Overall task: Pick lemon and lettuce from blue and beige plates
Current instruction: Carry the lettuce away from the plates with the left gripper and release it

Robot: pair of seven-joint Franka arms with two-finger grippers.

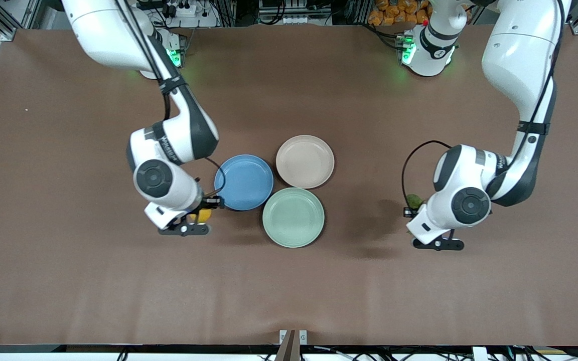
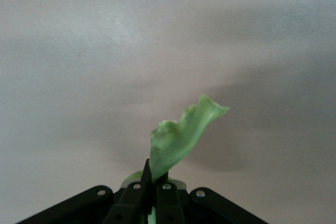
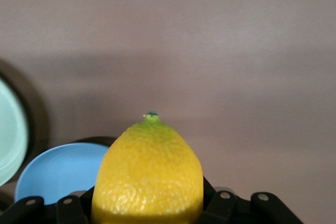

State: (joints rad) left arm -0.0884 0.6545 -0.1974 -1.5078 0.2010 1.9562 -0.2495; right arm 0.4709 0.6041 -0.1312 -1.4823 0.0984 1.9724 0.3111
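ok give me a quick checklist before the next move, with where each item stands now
1. Lemon held in the right gripper, jaws shut on it: ok.
2. Lettuce pinched in the left gripper: ok.
3. Blue plate bare, lemon lifted off: ok.
4. Beige plate bare, lettuce lifted off: ok.
5. Right gripper past the blue plate's rim, over the brown table: ok, though close to the rim.
6. Where to set both items down: cannot tell; the mint-green plate is bare too.
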